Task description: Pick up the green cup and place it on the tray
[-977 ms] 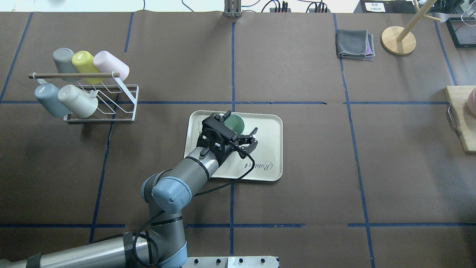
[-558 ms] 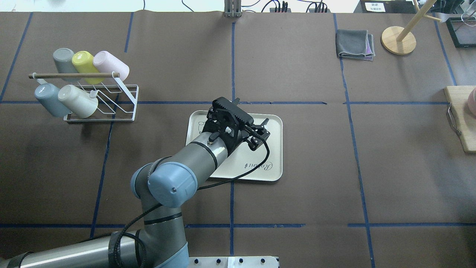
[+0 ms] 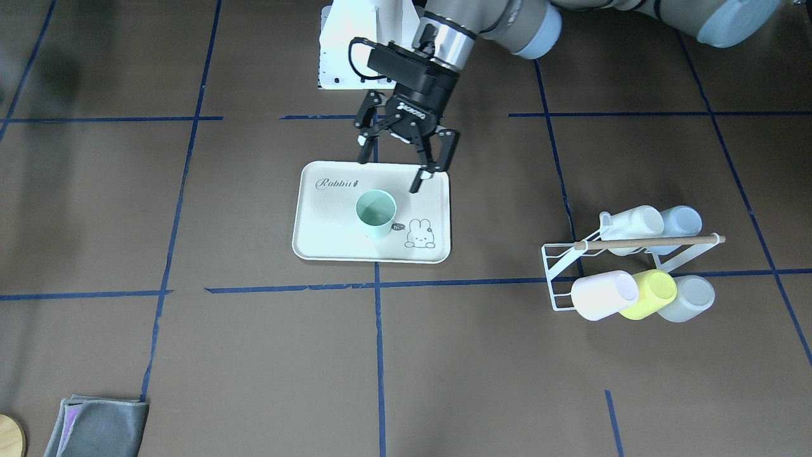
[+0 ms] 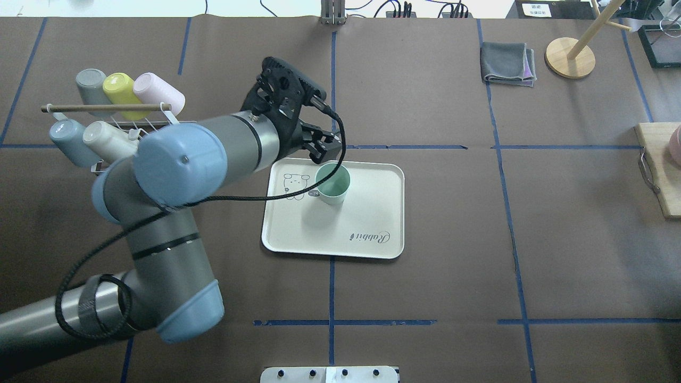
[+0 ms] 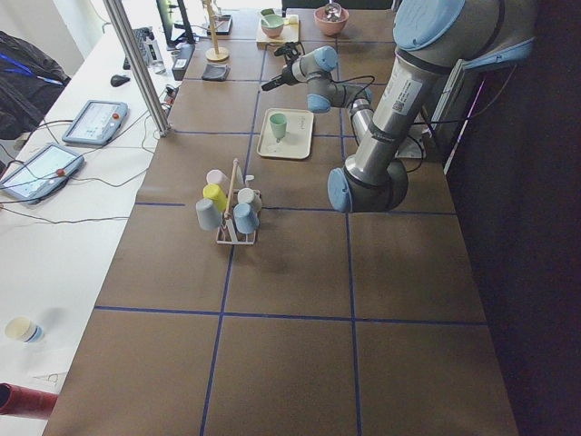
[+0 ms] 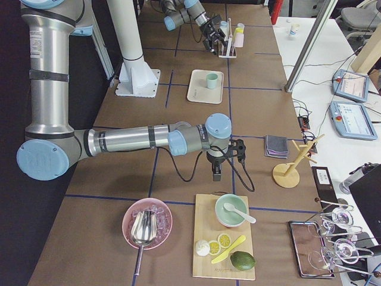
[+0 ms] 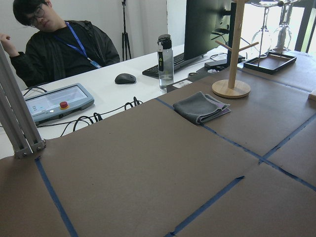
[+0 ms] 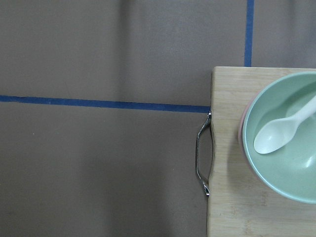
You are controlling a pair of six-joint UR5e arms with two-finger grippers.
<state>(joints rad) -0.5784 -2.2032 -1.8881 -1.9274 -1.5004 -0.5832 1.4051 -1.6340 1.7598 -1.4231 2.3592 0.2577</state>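
Observation:
The green cup (image 3: 375, 212) stands upright and free on the cream tray (image 3: 317, 249), beside the bunny print. It also shows in the overhead view (image 4: 332, 183), on the upper middle part of the tray (image 4: 372, 246). My left gripper (image 3: 392, 166) is open and empty, raised well above the tray and apart from the cup. In the overhead view its wrist does not hide the left gripper (image 4: 321, 150). My right gripper (image 6: 215, 171) shows in the exterior right view, over the table near a cutting board. I cannot tell whether it is open or shut.
A white wire rack (image 4: 143, 154) with several pastel cups, one yellow (image 4: 119, 88), stands left of the tray. A folded grey cloth (image 4: 508, 63) and a wooden stand (image 4: 569, 56) lie at the far right. A cutting board (image 8: 232, 148) holds a green bowl (image 8: 286, 143) with a spoon.
My left gripper has risen from around the green cup and swung up and toward the far side. The cup stays standing on the tray.

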